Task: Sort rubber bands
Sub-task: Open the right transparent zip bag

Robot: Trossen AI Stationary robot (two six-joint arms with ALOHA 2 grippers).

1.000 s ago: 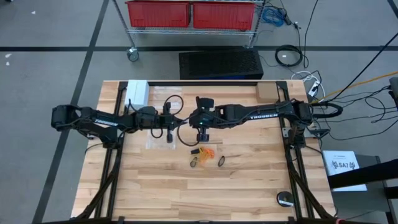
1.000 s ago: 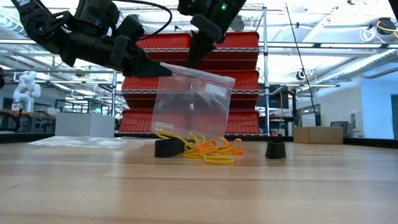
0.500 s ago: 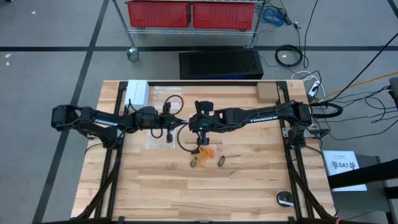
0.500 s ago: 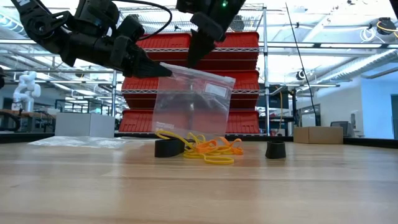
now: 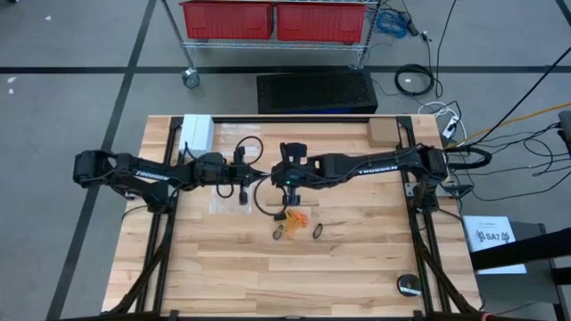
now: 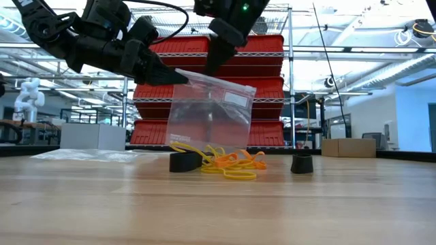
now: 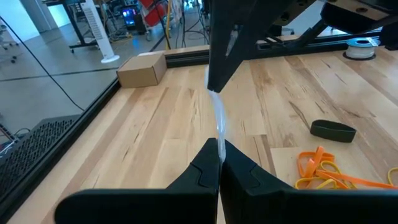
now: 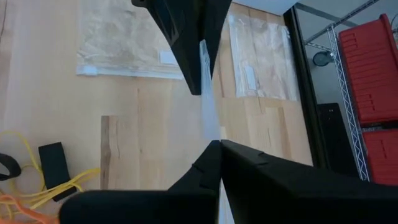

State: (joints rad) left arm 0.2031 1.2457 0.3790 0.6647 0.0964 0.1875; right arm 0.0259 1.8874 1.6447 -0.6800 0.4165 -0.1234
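Red bins line the shelving behind our bench; left gripper [image 6: 178, 77] and right gripper [image 6: 212, 67] pinch a clear bag [image 6: 208, 112] above mid-bench rubber bands [image 6: 228, 162]; uneven pulling could tear it.

Bag [image 6: 208, 109] above rubber bands [image 6: 228, 163], mid-table [image 5: 357, 259]

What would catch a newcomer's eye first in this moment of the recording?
A clear plastic bag hangs in mid-air over the middle of the table, pinched at its top edge by the left hand and the right hand, both shut on it. Right beneath it on the wood lies a bright tangle of orange and yellow rubber bands, with black bands beside them.
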